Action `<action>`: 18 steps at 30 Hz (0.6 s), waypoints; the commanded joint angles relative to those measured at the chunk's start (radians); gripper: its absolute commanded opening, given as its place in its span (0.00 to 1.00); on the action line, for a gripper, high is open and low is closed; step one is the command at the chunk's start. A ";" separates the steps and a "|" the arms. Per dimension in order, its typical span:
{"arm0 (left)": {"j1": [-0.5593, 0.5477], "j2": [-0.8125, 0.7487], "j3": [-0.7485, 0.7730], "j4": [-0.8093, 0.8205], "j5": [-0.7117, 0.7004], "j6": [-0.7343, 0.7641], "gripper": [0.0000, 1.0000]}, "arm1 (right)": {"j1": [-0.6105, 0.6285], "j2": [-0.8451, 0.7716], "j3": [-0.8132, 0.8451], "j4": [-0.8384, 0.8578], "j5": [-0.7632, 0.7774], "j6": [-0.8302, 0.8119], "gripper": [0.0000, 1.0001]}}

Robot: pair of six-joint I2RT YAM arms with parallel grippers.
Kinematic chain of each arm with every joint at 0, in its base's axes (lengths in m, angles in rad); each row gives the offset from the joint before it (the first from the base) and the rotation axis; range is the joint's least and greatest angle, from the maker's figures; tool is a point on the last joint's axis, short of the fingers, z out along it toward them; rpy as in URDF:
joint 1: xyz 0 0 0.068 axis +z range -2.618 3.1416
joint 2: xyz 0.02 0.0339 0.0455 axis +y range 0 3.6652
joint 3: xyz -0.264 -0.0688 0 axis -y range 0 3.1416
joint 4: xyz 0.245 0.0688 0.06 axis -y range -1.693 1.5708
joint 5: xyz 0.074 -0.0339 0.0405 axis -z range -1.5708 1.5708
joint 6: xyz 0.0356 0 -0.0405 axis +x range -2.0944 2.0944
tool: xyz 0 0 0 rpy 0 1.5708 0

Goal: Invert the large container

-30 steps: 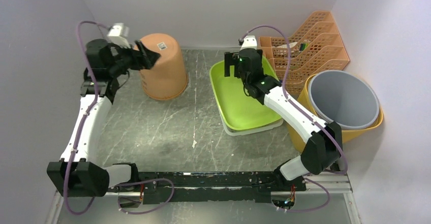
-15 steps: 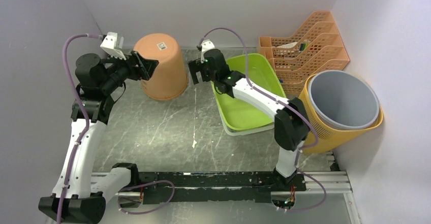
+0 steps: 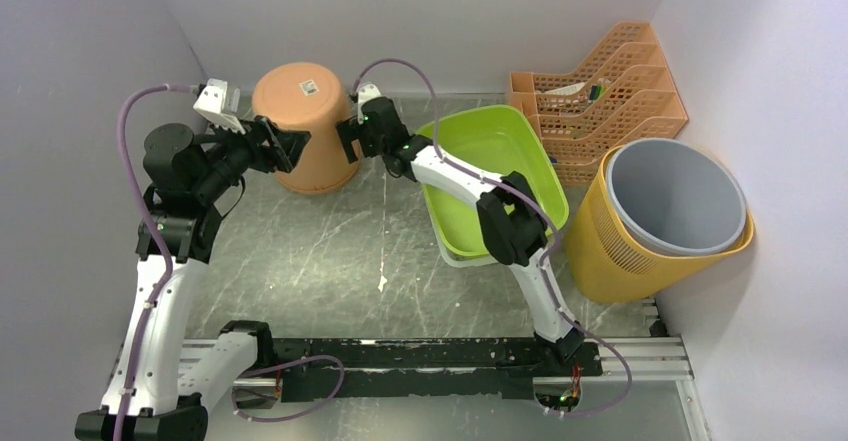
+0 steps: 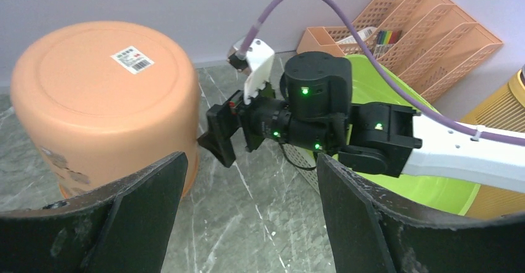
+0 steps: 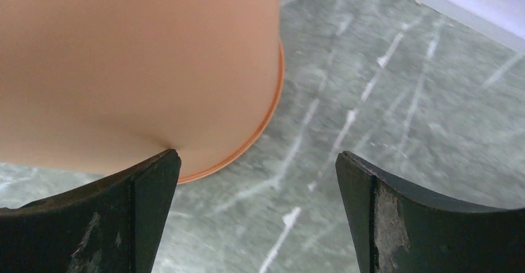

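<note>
The large container is an orange bucket (image 3: 305, 126) standing mouth down on the marble table at the back left, its base with a white label facing up (image 4: 99, 99). My left gripper (image 3: 283, 148) is open high in front of the bucket, and its jaws (image 4: 247, 211) frame bare table. My right gripper (image 3: 348, 139) is open at the bucket's right side. In the right wrist view its left fingertip (image 5: 158, 174) touches the bucket's wall (image 5: 136, 56) just above the rim. The right gripper (image 4: 223, 134) also shows in the left wrist view. Neither gripper holds anything.
A lime-green tub (image 3: 500, 141) lies on a white tray right of the bucket, under my right arm. An orange file rack (image 3: 600, 91) stands at the back right. A yellow basket (image 3: 620, 251) with a grey bin (image 3: 675, 196) inside sits by the right wall.
My right arm has swung left from over the green tub to the bucket's right side. My left gripper has drawn back and higher in front of the bucket. The bucket has shifted slightly.
</note>
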 commanded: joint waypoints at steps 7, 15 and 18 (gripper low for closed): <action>-0.001 -0.008 -0.074 0.029 0.023 0.005 0.88 | 0.067 -0.002 -0.055 0.411 -0.083 -0.034 1.00; -0.001 0.054 -0.106 0.052 0.046 0.008 0.86 | 0.078 -0.320 -0.370 0.437 0.251 -0.139 1.00; -0.012 0.087 -0.128 0.079 0.111 -0.002 0.83 | 0.072 -0.441 -0.461 0.401 0.342 -0.126 1.00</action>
